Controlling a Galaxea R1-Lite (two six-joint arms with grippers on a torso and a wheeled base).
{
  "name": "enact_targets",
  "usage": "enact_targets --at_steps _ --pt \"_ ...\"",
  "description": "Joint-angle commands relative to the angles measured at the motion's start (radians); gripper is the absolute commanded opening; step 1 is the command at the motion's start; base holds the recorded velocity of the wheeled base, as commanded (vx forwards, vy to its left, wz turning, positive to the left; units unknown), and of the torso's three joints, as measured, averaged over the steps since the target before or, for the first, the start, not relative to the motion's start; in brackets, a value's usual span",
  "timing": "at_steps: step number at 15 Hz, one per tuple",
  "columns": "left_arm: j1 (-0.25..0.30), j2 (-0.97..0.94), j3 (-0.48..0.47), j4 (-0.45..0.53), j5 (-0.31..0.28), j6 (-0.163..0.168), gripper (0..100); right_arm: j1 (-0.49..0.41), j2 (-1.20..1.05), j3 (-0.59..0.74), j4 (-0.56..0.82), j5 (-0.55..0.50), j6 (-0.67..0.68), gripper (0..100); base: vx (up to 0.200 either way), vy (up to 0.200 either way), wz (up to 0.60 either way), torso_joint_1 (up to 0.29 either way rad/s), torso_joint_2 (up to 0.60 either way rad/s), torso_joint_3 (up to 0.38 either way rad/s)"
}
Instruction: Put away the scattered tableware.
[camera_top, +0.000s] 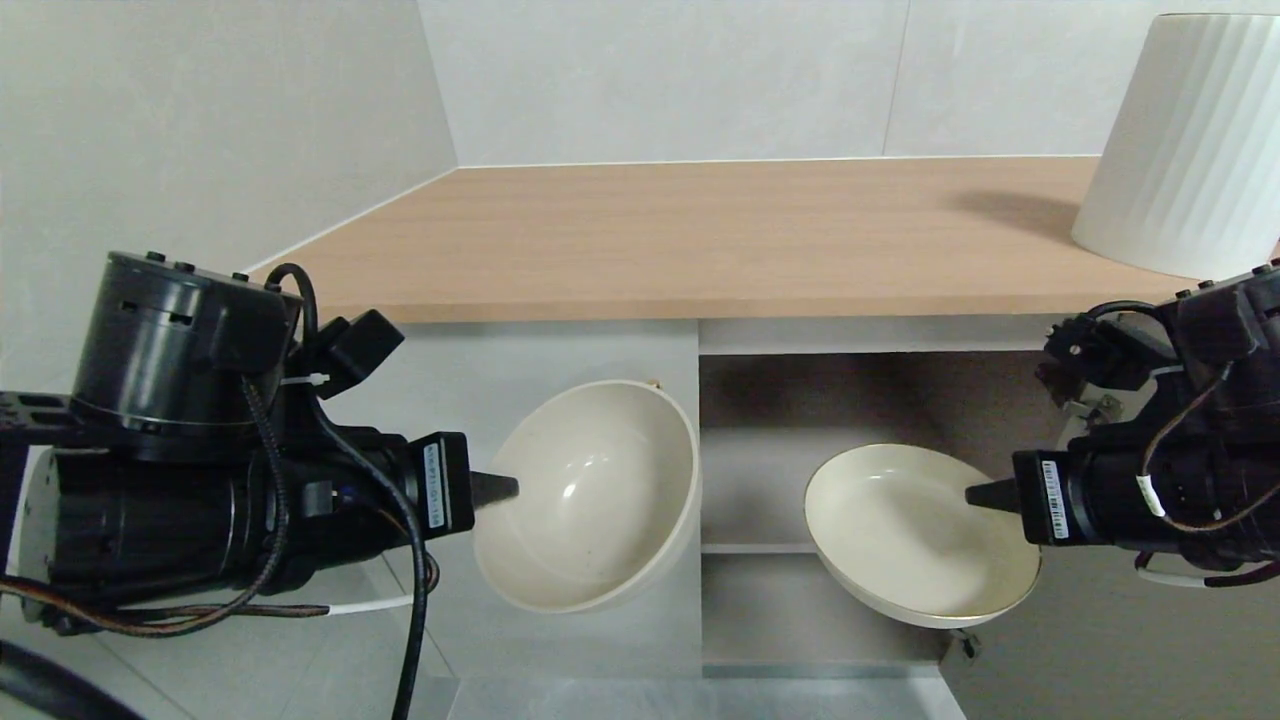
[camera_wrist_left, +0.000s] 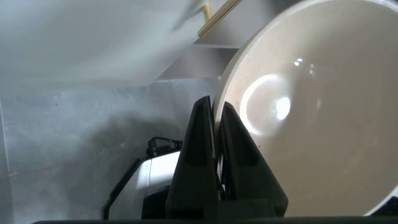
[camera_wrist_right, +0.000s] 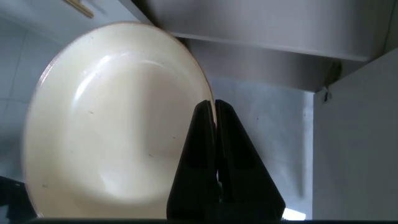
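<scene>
Both arms are loaded, one dish each, and both sit in front of the cupboard below the wooden counter (camera_top: 700, 240). The left gripper (camera_top: 495, 488) has its fingers pressed narrow on the rim of the deep bowl (camera_top: 590, 495), one finger inside and one outside. That thin edge pinch looks like the only hold a wide bowl offers. The bowl hangs in the air, tipped well over with its hollow facing out, in front of the grey panel (camera_top: 560, 350) just left of the open compartment (camera_top: 770, 400). On the other side, the right gripper (camera_top: 985, 492) clamps the rim of the shallow plate (camera_top: 915, 535) the same way, fingers nearly together with only the edge between them. The plate rides closer to level, in the air at the mouth of the compartment, around shelf (camera_top: 750, 548) height, which reads as lined up for sliding in. The two dishes sit apart, not touching, sensible with hard crockery. A white ribbed lampshade (camera_top: 1190, 140) stands on the counter above the right arm.
</scene>
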Motion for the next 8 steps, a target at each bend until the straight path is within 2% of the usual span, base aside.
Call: enact_targets --at_steps 1,8 --pt "0.000 0.002 -0.001 -0.001 0.000 -0.001 0 0.000 0.002 0.000 0.000 0.000 0.000 0 0.000 0.000 0.00 -0.027 0.12 0.066" --pt "0.000 0.008 -0.001 -0.001 0.000 -0.001 0 0.000 0.028 0.000 -0.023 0.000 -0.001 0 0.000 0.000 0.00 -0.005 0.01 0.012"
